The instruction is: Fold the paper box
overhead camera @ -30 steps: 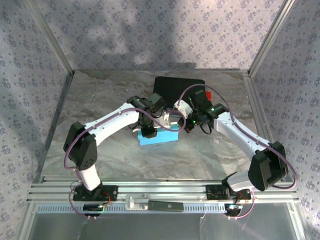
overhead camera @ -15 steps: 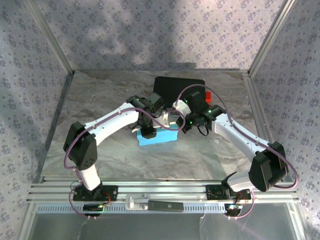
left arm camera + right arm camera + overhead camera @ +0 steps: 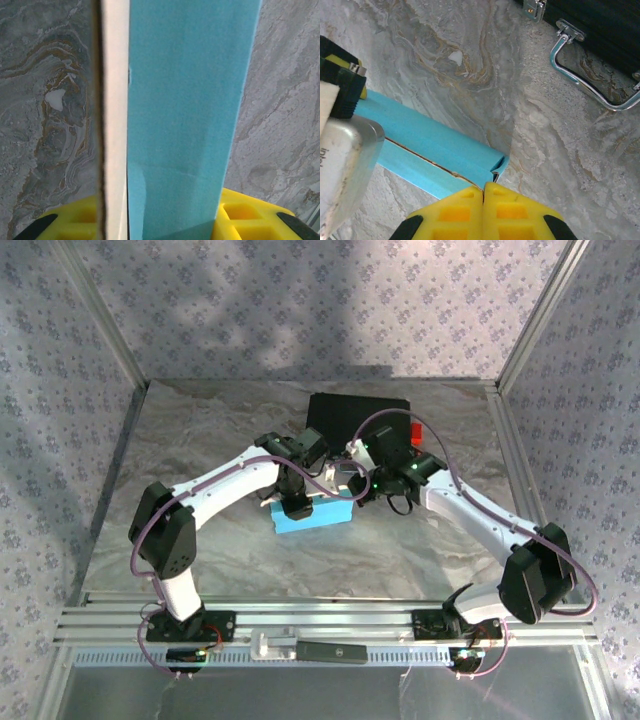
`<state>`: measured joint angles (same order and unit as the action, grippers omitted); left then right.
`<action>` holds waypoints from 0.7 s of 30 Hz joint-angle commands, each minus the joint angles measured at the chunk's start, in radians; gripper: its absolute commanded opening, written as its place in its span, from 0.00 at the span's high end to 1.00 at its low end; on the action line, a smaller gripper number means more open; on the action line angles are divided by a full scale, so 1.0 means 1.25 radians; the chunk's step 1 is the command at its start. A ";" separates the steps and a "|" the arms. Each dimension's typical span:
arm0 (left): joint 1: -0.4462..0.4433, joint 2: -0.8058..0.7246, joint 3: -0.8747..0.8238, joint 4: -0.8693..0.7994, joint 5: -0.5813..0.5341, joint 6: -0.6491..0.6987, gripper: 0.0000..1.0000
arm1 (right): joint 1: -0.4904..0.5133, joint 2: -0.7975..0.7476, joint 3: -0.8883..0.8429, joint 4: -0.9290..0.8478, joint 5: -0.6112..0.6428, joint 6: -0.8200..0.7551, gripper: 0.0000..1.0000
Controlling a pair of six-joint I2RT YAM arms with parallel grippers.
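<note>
left hand astride paper box, grip unclear | right hand pressed together at its corner

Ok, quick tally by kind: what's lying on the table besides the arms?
blue paper box: 1
black case with metal latches: 1
small red object beside the case: 1
Total: 3

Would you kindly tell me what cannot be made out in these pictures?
Left wrist: left end effector straddles the paper box; pad contact cut off by the bottom edge.
Top external: box partly hidden under the left arm.
Right wrist: black case cropped by the top edge.
</note>
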<state>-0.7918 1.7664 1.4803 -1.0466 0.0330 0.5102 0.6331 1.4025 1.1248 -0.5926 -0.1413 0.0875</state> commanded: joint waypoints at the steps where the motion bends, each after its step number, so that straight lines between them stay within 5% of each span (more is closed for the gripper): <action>1: -0.001 0.012 -0.010 0.045 0.030 -0.023 0.65 | 0.037 0.007 0.023 0.020 -0.019 0.103 1.00; 21: 0.000 0.004 -0.015 0.052 0.021 -0.021 0.66 | 0.057 0.005 -0.002 0.083 0.035 0.249 1.00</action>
<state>-0.7910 1.7664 1.4780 -1.0447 0.0292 0.4957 0.6769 1.4178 1.1286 -0.5453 -0.0422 0.3607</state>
